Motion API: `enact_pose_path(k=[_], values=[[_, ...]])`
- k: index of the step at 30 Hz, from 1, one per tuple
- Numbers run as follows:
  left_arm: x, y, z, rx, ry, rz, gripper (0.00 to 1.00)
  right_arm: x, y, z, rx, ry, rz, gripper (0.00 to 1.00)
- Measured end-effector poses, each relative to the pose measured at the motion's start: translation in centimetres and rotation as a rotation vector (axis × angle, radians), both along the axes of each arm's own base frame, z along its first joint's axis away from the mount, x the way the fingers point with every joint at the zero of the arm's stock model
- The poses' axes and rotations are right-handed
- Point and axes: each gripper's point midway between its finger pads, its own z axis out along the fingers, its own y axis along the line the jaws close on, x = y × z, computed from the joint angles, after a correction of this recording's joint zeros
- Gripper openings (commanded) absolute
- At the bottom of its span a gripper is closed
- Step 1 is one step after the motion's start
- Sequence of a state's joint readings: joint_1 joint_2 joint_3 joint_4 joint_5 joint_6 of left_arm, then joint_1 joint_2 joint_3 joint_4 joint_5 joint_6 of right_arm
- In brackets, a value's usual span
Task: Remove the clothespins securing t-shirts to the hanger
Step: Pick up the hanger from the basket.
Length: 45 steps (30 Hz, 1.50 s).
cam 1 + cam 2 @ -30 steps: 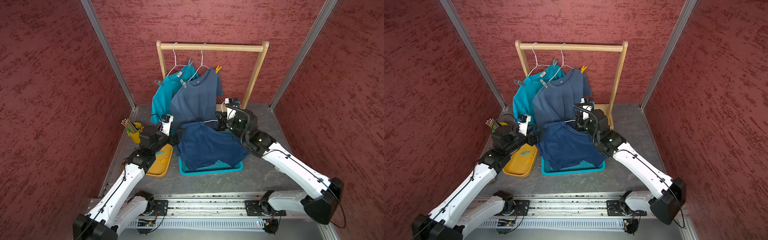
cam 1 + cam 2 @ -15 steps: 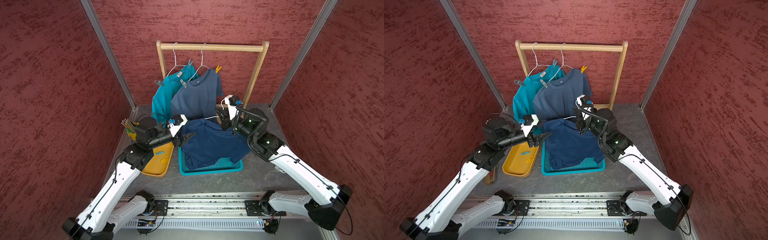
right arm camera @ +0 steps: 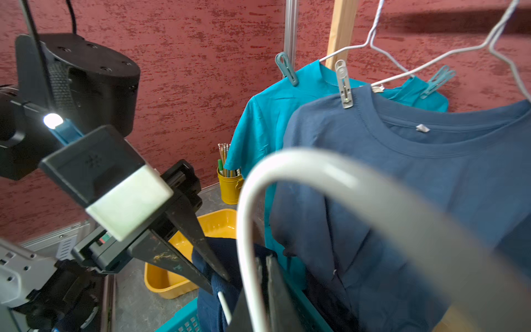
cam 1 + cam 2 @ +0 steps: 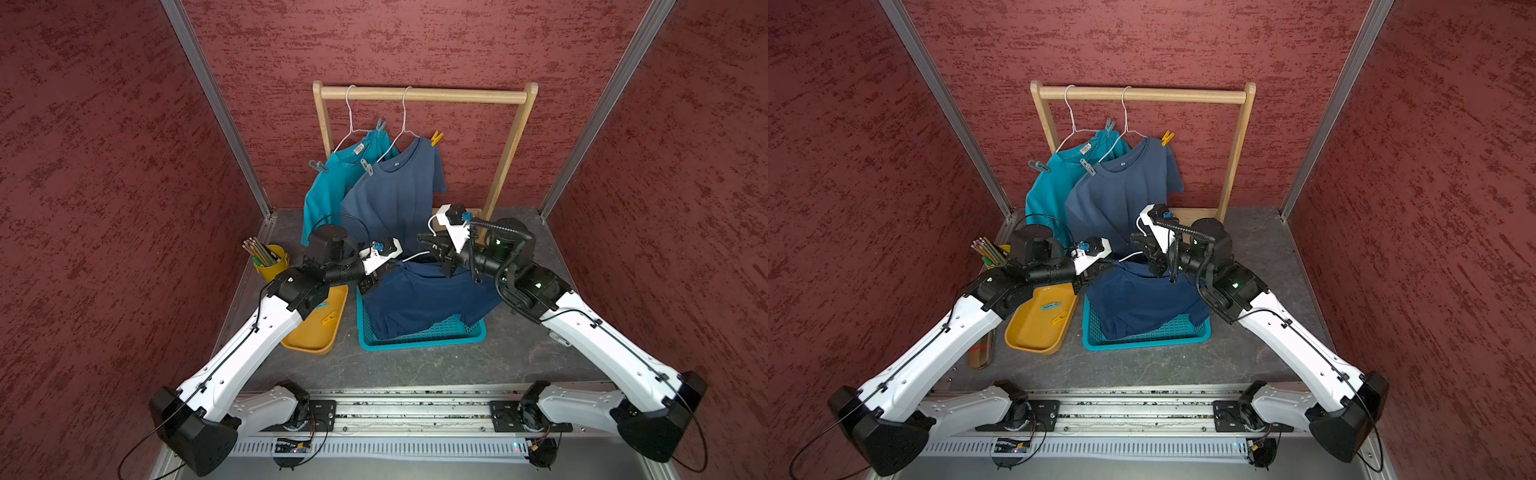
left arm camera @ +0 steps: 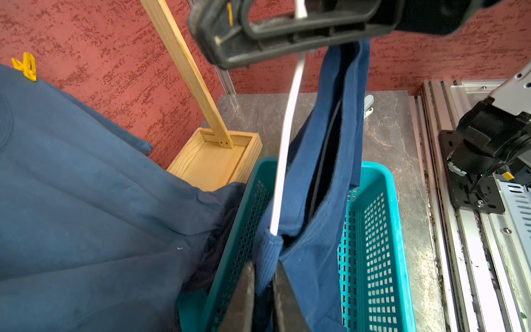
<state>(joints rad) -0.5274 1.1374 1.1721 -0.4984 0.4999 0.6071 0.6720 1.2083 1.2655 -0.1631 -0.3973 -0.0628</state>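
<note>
Rough, mottled red walls (image 4: 415, 41) close in a grey, stone-veined table (image 4: 415, 365). Four small plastic pegs sit clipped on the hanging shirts. A grey-teal clothespin (image 4: 318, 166) and a pale teal clothespin (image 4: 380, 125) are on the shoulders of the bright teal t-shirt (image 4: 324, 199). A flat grey clothespin (image 4: 366, 167) and a yellow clothespin (image 4: 436, 137) are on the shoulders of the slate-blue t-shirt (image 4: 395, 199). Two more, a teal clip (image 4: 1050, 306) and a yellow clip (image 4: 1060, 318), lie loose in the glossy mustard tray (image 4: 1030, 332). The navy t-shirt (image 4: 419, 299) droops in soft folds over the perforated teal basket (image 4: 419, 341), with a thin white hanger (image 5: 287, 129) running into its ribbed collar. The left gripper (image 5: 263, 266) has its tapered black fingers drawn narrow, pinching that collar. The right gripper (image 3: 265, 261) has its jaws pressed together on the white hanger's wire. Both hanging shirts ride bent wire hangers (image 4: 351, 112) hooked over a round pale-wood rail (image 4: 424, 94). A yellow cup (image 4: 276, 266) of pencils (image 4: 257, 249) stands beside the tray.
</note>
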Motion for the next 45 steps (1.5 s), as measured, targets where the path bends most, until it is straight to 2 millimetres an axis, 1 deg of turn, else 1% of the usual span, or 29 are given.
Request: enact_pose_path(k=[1, 2, 3, 5, 6, 7, 10, 12, 13, 14, 16, 17, 19, 23, 24, 27, 29, 32, 35, 36, 38, 40, 42, 44, 45], values=[[-0.1, 0.2, -0.3, 0.005, 0.0, 0.007, 0.46, -0.4, 0.2, 0.1, 0.006, 0.004, 0.025, 0.0], [-0.3, 0.4, -0.7, 0.01, 0.001, 0.01, 0.46, -0.6, 0.4, 0.2, 0.009, 0.005, 0.04, 0.0], [-0.5, 0.6, -1.1, 0.016, 0.003, 0.015, 0.38, -0.9, 0.6, 0.5, 0.014, 0.007, 0.063, 0.0], [-1.0, 1.1, -1.8, 0.028, 0.006, 0.022, 0.17, -1.3, 1.0, 1.1, 0.024, 0.004, 0.095, 0.0], [-1.1, 1.2, -1.9, 0.031, 0.003, 0.021, 0.03, -1.4, 1.1, 1.2, 0.029, 0.004, 0.106, 0.0], [-1.2, 1.3, -1.9, 0.034, 0.0, 0.02, 0.0, -1.5, 1.3, 1.3, 0.032, 0.008, 0.116, 0.01], [-1.4, 1.6, -2.0, 0.047, -0.01, 0.017, 0.0, -1.4, 1.5, 1.5, 0.042, 0.02, 0.121, 0.34], [-1.5, 1.8, -2.3, 0.053, 0.0, 0.005, 0.0, -1.4, 1.5, 2.0, 0.039, 0.016, 0.126, 0.51], [-1.7, 1.9, -2.4, 0.05, 0.011, -0.009, 0.0, -1.5, 1.4, 2.5, 0.03, 0.019, 0.123, 0.56], [-1.8, 2.1, -2.3, 0.04, 0.021, -0.019, 0.0, -1.6, 1.3, 2.7, 0.016, 0.023, 0.118, 0.59], [-2.0, 2.6, -2.1, 0.01, 0.049, -0.034, 0.0, -1.7, 0.4, 3.9, -0.01, 0.017, 0.08, 0.68], [-2.0, 3.0, -2.0, -0.007, 0.063, -0.04, 0.0, -1.8, -0.4, 4.6, -0.02, 0.009, 0.048, 0.72], [-2.1, 3.6, -1.8, -0.043, 0.089, -0.053, 0.0, -2.3, -2.4, 5.4, -0.047, 0.003, -0.034, 0.74], [-2.5, 4.3, -1.2, -0.096, 0.12, -0.086, 0.0, -3.8, -8.0, 6.5, -0.108, -0.011, -0.231, 0.75], [-2.8, 4.3, -1.2, -0.108, 0.136, -0.1, 0.0, -3.9, -9.2, 6.4, -0.13, -0.013, -0.278, 0.75], [-3.5, 4.2, -0.7, -0.129, 0.174, -0.145, 0.0, -4.1, -11.9, 5.0, -0.216, -0.006, -0.385, 0.76], [-3.7, 4.1, -0.3, -0.135, 0.183, -0.168, 0.0, -3.5, -13.0, 3.4, -0.297, 0.011, -0.442, 0.75], [-4.1, 4.0, 0.2, -0.138, 0.19, -0.191, 0.0, -2.0, -13.4, 0.5, -0.435, 0.041, -0.488, 0.74], [-4.4, 4.1, -0.1, -0.133, 0.21, -0.194, 0.0, -0.5, -12.9, -2.6, -0.567, 0.071, -0.487, 0.71], [-4.4, 4.1, -0.2, -0.132, 0.217, -0.194, 0.0, 0.0, -12.6, -3.8, -0.614, 0.085, -0.478, 0.68], [-4.6, 4.1, -0.3, -0.129, 0.229, -0.193, 0.0, 0.6, -12.2, -5.4, -0.675, 0.101, -0.46, 0.61], [-4.6, 4.2, -0.5, -0.127, 0.241, -0.192, 0.0, 0.8, -12.0, -6.0, -0.704, 0.103, -0.445, 0.57], [-4.6, 4.2, -0.6, -0.125, 0.25, -0.191, 0.0, 0.7, -11.9, -6.1, -0.711, 0.094, -0.429, 0.46], [-4.6, 4.1, -0.7, -0.123, 0.256, -0.191, 0.0, 0.5, -11.8, -5.9, -0.716, 0.074, -0.412, 0.32], [-4.6, 4.1, -0.8, -0.122, 0.258, -0.19, 0.0, 0.4, -11.8, -5.8, -0.721, 0.065, -0.402, 0.27]])
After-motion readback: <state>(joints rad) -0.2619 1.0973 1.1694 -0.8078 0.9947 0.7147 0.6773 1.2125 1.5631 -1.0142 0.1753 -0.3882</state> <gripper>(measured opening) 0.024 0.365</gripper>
